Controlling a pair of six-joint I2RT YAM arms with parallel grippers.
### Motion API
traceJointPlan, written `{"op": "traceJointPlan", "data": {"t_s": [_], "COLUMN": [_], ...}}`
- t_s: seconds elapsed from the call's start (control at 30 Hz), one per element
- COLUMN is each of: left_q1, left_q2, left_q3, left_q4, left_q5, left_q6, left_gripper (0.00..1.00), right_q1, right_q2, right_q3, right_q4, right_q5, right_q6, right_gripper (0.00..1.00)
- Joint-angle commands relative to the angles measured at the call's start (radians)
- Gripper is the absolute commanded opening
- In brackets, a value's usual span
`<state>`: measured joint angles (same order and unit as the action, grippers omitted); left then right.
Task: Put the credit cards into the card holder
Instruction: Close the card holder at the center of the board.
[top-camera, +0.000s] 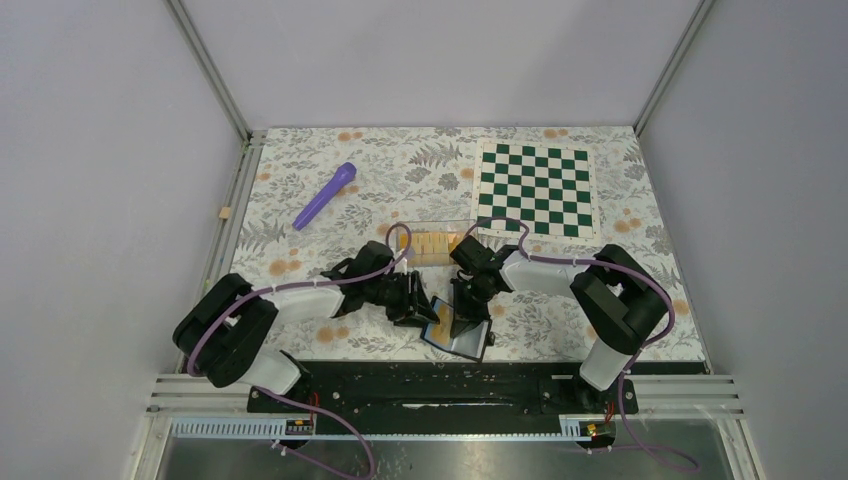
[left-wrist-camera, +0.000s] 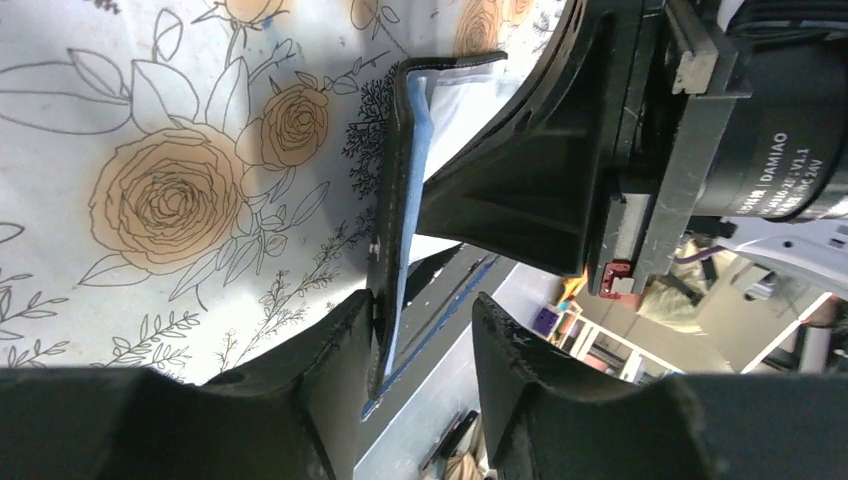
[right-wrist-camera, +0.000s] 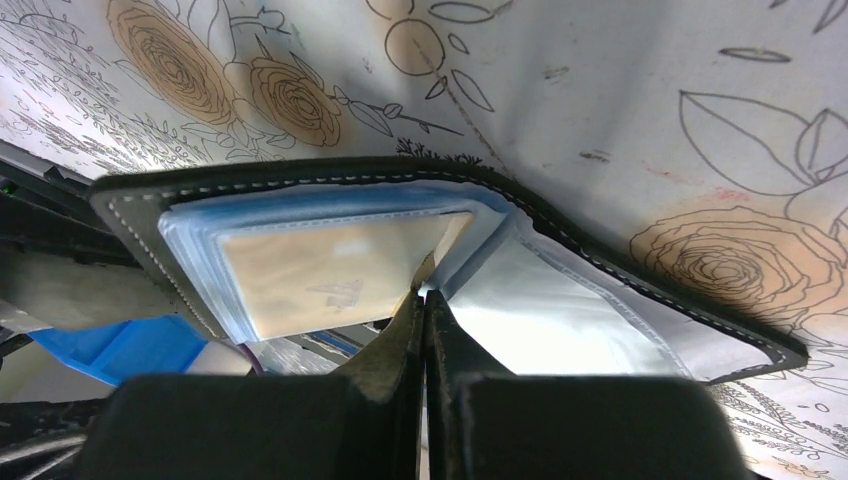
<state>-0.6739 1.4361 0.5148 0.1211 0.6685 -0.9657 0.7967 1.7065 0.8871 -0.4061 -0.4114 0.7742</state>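
**A:** Wallet position?

**B:** The wallet (top-camera: 458, 338) is logged at lower centre of the overhead frame. It lies open on the table (top-camera: 400, 170), just below both grippers.

**A:** Left gripper?

**B:** The left gripper (left-wrist-camera: 422, 305) is seen parted to a middling width. One wallet flap is seen edge-on between the fingers. It touches the finger on the left of the wrist frame, and a gap is left to the other. No clamp is judged.

**A:** Right gripper?

**B:** The right gripper (right-wrist-camera: 425, 300) is seen closed, with no gap at the tips. The tips are met at the lower right corner of a card (right-wrist-camera: 320, 270). That card is seated under a glossy pocket. Whether the corner or the pocket edge is pinched cannot be told.

**A:** Relation for the next move?

**B:** The card is placed up and left of the tips in the right wrist frame. Its long axis runs left to right, along the pocket. A push along that axis is judged to be needed. More cards (top-camera: 430, 246) are noted in a clear box (top-camera: 452, 226) at centre frame, above the grippers. The right arm is judged slightly nearer.
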Motion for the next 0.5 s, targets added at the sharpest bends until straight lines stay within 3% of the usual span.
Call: {"op": "traceJointPlan", "data": {"t_s": [0.0, 0.1, 0.13, 0.27, 0.47], "left_q1": [-0.026, -0.027, -0.026, -0.027, -0.027], "left_q2": [0.008, -0.017, -0.032, -0.103, -0.223], "left_q3": [0.114, 0.148, 0.16, 0.205, 0.244], "left_q4": [-0.139, -0.247, -0.293, -0.492, -0.736], "left_q5": [-0.063, -0.14, -0.173, -0.3, -0.466], "left_q6": [0.108, 0.129, 0.136, 0.16, 0.178], "left_gripper": [0.34, 0.04, 0.0, 0.0, 0.0], "right_q1": [0.009, 0.009, 0.009, 0.009, 0.01], "right_q2": [-0.002, -0.025, -0.033, -0.059, -0.057], "right_q3": [0.021, 0.031, 0.039, 0.086, 0.172], "right_q4": [0.009, -0.009, -0.027, -0.122, -0.221], "right_q5": [-0.007, 0.005, 0.018, 0.095, 0.175], "right_q6": [-0.014, -0.024, -0.036, -0.091, -0.161], "right_gripper": [0.0, 0.0, 0.0, 0.11, 0.39]}}
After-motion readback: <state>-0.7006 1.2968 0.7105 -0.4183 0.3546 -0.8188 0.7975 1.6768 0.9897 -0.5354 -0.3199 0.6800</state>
